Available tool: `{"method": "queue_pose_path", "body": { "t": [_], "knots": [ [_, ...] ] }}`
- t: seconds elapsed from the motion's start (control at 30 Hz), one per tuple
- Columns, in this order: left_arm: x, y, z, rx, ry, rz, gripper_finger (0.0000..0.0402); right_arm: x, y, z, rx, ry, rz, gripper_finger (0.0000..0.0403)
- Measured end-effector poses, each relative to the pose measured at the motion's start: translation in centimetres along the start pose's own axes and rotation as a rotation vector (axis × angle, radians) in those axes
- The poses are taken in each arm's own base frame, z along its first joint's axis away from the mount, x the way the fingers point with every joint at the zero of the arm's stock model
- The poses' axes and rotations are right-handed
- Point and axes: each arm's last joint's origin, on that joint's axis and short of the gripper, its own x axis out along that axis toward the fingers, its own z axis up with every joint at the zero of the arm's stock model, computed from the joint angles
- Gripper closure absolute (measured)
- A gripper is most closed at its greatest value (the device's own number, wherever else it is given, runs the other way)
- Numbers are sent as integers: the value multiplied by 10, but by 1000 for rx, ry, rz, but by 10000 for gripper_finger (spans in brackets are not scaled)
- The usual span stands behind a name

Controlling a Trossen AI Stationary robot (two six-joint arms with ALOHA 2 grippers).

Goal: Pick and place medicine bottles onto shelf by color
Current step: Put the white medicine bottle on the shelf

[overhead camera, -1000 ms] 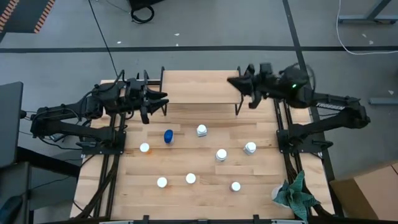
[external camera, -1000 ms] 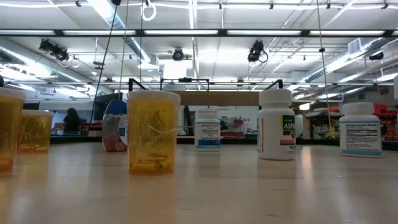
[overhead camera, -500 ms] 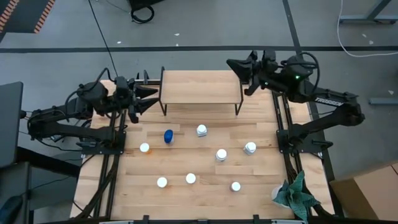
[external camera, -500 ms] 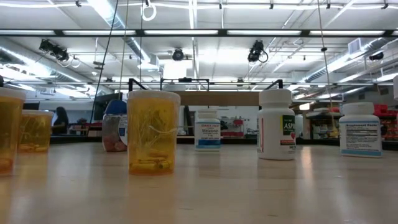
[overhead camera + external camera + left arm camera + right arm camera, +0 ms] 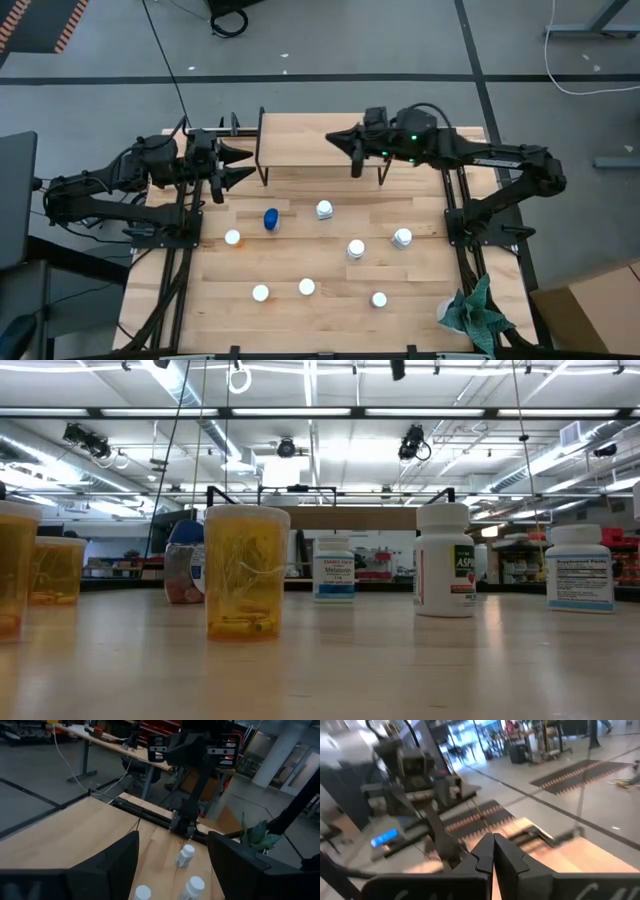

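On your left, the left claw (image 5: 243, 163) hovers over the counter's (image 5: 330, 315) far left part, just off the left end of the shelf (image 5: 322, 139), its two fingers spread apart and holding nothing. From above you see eight medicine bottles standing apart across the middle and near part of the counter, none on the shelf and all well apart from both claws. Seven show white caps: one toward the left edge (image 5: 232, 238), one nearer the front (image 5: 260, 293), one beside it (image 5: 307, 287), one just in front of the shelf (image 5: 324, 209), one at the centre (image 5: 355, 249), one near the front (image 5: 379, 299) and one toward the right edge (image 5: 402, 237). The eighth is the blue-topped bottle (image 5: 270, 218), closest of all to the left claw.

The table-level view shows what the overhead one hides: body colours. Three bottles are orange, the nearest (image 5: 246, 572) large in front, and three are white with labels (image 5: 444, 560). Neither claw appears there.

The left wrist view looks past its own open fingers (image 5: 107, 865) at three white caps (image 5: 187, 853).

On your right, the right claw (image 5: 343, 141) hangs over the shelf's right half, pinched closed and empty; the right wrist view shows its fingertips (image 5: 492, 851) meeting. A green potted plant stands at the near right corner.
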Motion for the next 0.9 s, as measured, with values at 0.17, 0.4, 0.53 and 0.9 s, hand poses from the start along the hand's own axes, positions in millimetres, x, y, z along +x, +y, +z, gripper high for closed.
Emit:
{"method": "queue_pose_path", "body": {
  "t": [0.17, 0.4, 0.53, 0.9],
  "knots": [
    [0, 0, 1, 73, -10, 0, 166, 15, -7, -15, 32, 84, -8, 386],
    [6, 0, -1, 19, 8, 6, 181, 20, -15, -41, 75, 326, 1, 386],
    [17, 0, -5, 30, 37, 43, 188, 19, -10, -44, 65, 369, 70, 386],
    [36, 9, -36, -53, 317, 189, 127, 6, -13, -70, 88, 676, 48, 307]
  ]
}}
